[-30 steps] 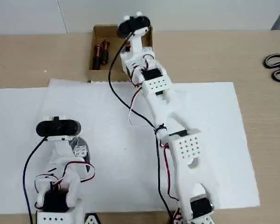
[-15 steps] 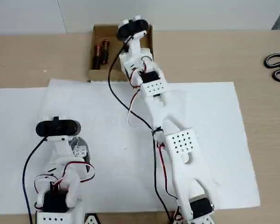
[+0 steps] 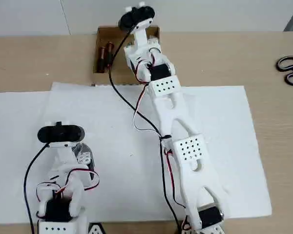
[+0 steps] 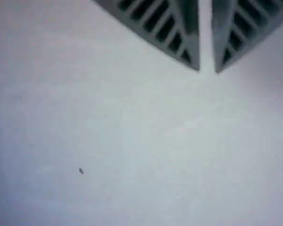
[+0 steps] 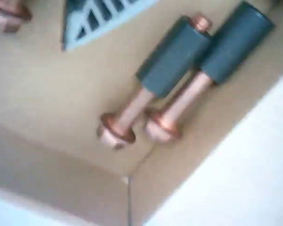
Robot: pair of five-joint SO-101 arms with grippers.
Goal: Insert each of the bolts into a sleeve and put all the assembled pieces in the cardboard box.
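Now | sleeved bolts [image 5: 170, 70] parallel, adjacent | heads toward cardboard box [image 5: 47, 122] corner

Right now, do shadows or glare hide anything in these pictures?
High view: even light, no glare, but the right arm covers part of the cardboard box. Right wrist view: the two sleeved bolts are plainly lit, the box corner shaded. Left wrist view: the left gripper is dark against the bright white sheet.

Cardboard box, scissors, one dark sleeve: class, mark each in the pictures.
cardboard box [image 3: 102, 34], high view, bare floor.
scissors [image 3: 290, 69], high view, handle loops.
sleeve [image 5: 172, 56], right wrist view, dark side.
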